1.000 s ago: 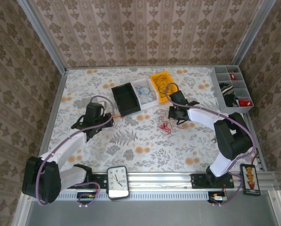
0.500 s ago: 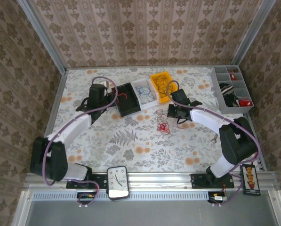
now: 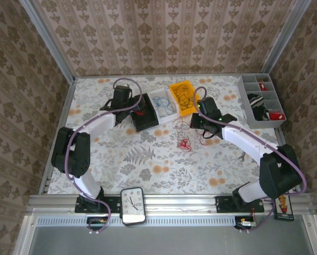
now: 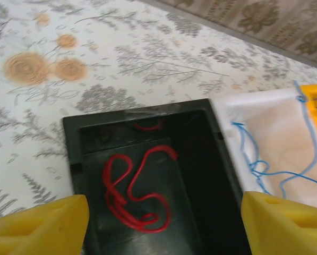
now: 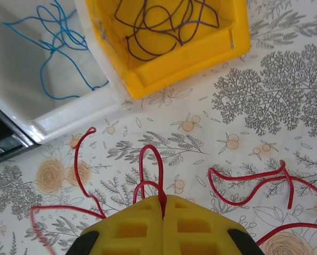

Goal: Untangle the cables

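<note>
the left gripper hung with jaws spread above a limp red cable lying in the black bin, while the right gripper pinched one strand of the light, springy red tangle on the table, likely best taken at a free loop, not a knot.

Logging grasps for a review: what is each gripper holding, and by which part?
The right gripper pinches a red cable at the foot of a loop. The left gripper is open, holding nothing.

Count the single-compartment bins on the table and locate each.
3, side by side: black bin leftmost, white bin in the middle, yellow bin rightmost. None seems hidden.
</note>
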`<state>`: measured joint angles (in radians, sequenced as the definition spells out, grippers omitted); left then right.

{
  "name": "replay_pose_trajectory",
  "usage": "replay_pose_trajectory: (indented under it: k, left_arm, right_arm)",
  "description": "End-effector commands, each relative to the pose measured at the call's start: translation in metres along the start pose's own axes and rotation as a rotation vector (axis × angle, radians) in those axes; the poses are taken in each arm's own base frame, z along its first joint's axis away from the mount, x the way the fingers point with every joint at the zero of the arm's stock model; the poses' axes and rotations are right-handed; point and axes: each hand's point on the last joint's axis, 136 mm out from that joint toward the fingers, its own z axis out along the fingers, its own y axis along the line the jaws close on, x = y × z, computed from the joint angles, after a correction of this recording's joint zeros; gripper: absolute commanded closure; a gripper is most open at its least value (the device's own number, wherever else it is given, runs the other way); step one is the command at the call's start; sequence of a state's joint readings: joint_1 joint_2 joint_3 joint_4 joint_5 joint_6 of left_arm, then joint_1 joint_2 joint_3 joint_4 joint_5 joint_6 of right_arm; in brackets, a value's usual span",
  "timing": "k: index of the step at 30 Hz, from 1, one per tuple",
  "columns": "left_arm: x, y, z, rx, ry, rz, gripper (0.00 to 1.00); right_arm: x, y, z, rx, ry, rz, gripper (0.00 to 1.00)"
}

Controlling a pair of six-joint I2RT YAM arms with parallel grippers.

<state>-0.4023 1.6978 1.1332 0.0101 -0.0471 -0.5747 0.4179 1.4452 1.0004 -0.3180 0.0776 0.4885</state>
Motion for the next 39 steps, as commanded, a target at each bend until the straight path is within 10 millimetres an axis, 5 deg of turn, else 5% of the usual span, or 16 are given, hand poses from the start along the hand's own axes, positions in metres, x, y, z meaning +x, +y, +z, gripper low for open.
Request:
replay_pose_trajectory:
  k: [1, 4, 9, 16, 24, 33, 39]
  left_arm:
    - [-0.037, -0.033, -0.028, 0.099, -0.126, 0.02, 0.2]
    - [-0.043, -0.018, -0.047, 0.034, -0.181, -0.054, 0.18]
    - [-0.019, 0.056, -0.086, -0.249, -0.228, -0.221, 0.17]
    - [0.045, 0.138, -0.141, -0.551, -0.179, -0.398, 0.16]
    - [0.057, 0.156, -0.172, -0.604, -0.18, -0.417, 0.16]
    - [0.045, 0.153, -0.183, -0.589, -0.203, -0.392, 0.15]
    - [0.037, 0.141, -0.17, -0.534, -0.182, -0.346, 0.14]
  right_arm:
    - [-0.019, 0.014, -0.02, -0.048, -0.052, -0.036, 1.0]
    - [-0.029, 0.028, -0.028, -0.102, -0.069, -0.044, 1.0]
    - [-0.048, 0.067, -0.042, -0.183, -0.093, -0.093, 1.0]
    - [-0.066, 0.121, -0.006, -0.241, -0.047, -0.092, 1.0]
    - [-0.096, 0.172, 0.063, -0.247, -0.007, -0.114, 1.0]
    - [-0.088, 0.196, 0.126, -0.159, 0.05, -0.168, 0.97]
    - [-0.085, 0.211, 0.106, -0.212, 0.039, -0.239, 0.61]
